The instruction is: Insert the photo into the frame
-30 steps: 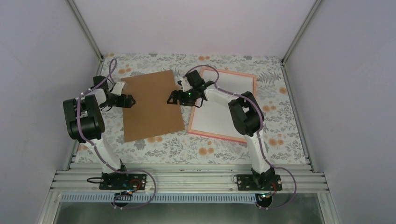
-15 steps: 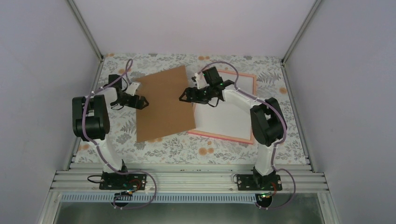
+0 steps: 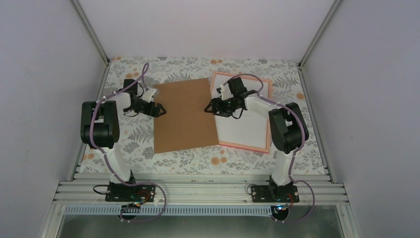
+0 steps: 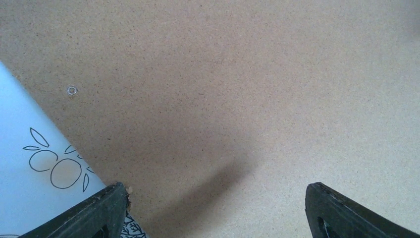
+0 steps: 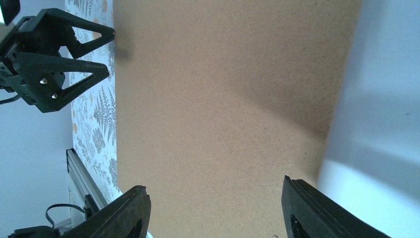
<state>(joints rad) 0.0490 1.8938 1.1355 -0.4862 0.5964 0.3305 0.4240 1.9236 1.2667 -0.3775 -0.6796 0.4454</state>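
Observation:
The pink frame (image 3: pixel 243 147) lies flat at the right of the table. A white sheet, the photo (image 3: pixel 242 126) with its plain back up, lies inside it. A brown backing board (image 3: pixel 184 116) lies to the left, and its right edge overlaps the frame's left side. My left gripper (image 3: pixel 162 110) is open, with its fingertips against the board's left edge. In the left wrist view the board (image 4: pixel 223 99) fills the space ahead of the left gripper (image 4: pixel 214 187). My right gripper (image 3: pixel 207 109) is open over the board's right edge. Its wrist view has the board (image 5: pixel 223 99) under the right gripper (image 5: pixel 215 183) and the photo (image 5: pixel 376 148) at the right.
A floral cloth (image 3: pixel 198 156) covers the table. White walls close in the left, back and right. An aluminium rail (image 3: pixel 198 188) with both arm bases runs along the near edge. The right arm's links (image 3: pixel 285 129) reach over the frame.
Both arms and the brown board have shifted to the right. The board has turned squarer to the table, and its right edge now lies over the frame's left side.

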